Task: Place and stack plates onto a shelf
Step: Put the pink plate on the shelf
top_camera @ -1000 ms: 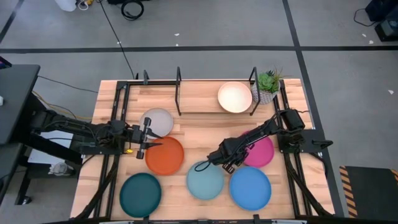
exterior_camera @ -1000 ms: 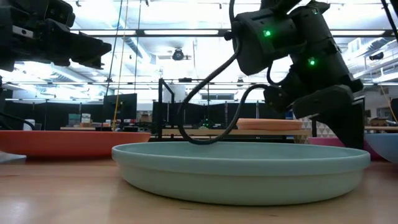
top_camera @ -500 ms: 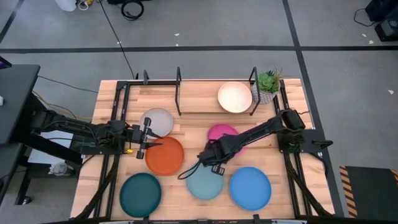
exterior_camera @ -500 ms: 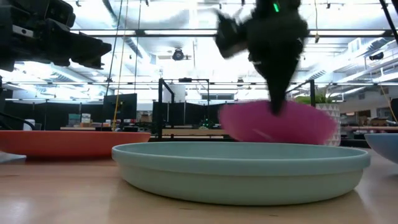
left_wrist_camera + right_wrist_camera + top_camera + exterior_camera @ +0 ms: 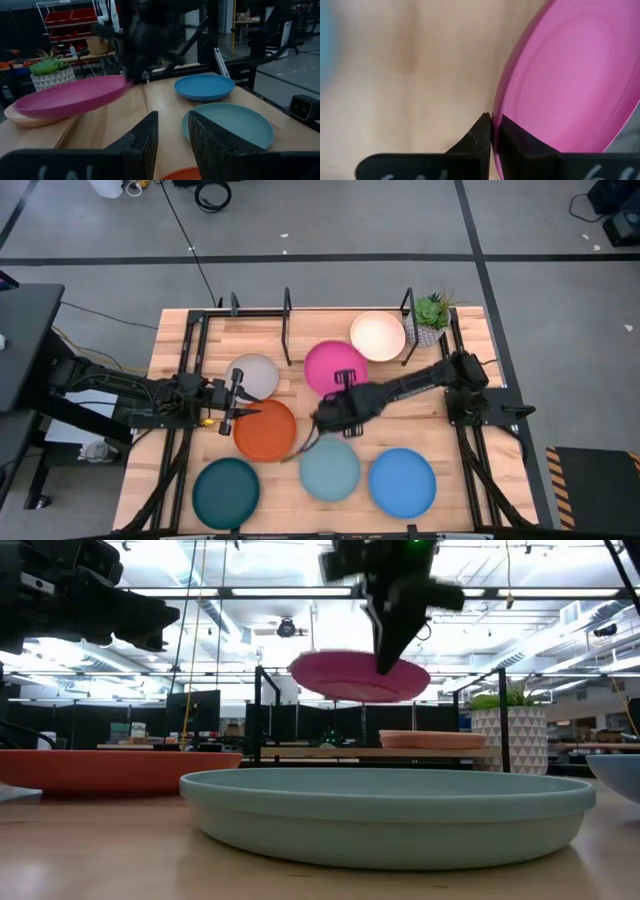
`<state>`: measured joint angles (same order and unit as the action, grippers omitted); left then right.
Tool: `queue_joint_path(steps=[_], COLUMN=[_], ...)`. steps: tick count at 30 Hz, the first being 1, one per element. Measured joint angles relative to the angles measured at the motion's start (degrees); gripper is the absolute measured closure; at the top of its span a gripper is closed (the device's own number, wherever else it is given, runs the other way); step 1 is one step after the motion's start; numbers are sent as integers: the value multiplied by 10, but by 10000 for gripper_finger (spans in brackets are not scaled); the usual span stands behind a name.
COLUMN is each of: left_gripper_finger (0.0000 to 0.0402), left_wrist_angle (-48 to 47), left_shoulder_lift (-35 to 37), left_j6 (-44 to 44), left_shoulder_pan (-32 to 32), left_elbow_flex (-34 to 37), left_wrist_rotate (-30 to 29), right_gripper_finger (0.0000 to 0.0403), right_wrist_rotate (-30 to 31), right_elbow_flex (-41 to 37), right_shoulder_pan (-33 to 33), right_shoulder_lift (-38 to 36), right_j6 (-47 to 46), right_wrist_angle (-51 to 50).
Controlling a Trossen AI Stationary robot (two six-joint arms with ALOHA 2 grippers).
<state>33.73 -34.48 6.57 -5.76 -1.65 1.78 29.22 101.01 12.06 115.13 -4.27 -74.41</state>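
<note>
One magenta plate is held by its rim in the closed right gripper, lifted; lowering onto the shelf is needed next.

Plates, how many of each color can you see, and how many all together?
Grey-white plate: 1
Cream plate: 1
Magenta plate: 1, held up off the table by the right claw
Orange plate: 1
Dark teal plate: 1
Light teal plate: 1
Blue plate: 1
Total: 7 plates
</note>
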Motion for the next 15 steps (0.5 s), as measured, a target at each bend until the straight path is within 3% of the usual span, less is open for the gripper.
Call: queue_joint_path(steps=[5, 15], left_gripper_finger=[287, 287], left_wrist_angle=[0, 0], left_shoulder_lift=[0, 0], left_j6=[0, -29], left_shoulder_pan=[0, 0], left_elbow_flex=[0, 0], left_wrist_rotate=[0, -1], right_gripper_finger=[376, 376], right_wrist_rotate=[-4, -89], right_elbow_flex=[0, 0], right_shoulder_pan=[-67, -191], right_shoulder_lift=[0, 0], right_j6=[80, 268], right_wrist_angle=[-2, 156])
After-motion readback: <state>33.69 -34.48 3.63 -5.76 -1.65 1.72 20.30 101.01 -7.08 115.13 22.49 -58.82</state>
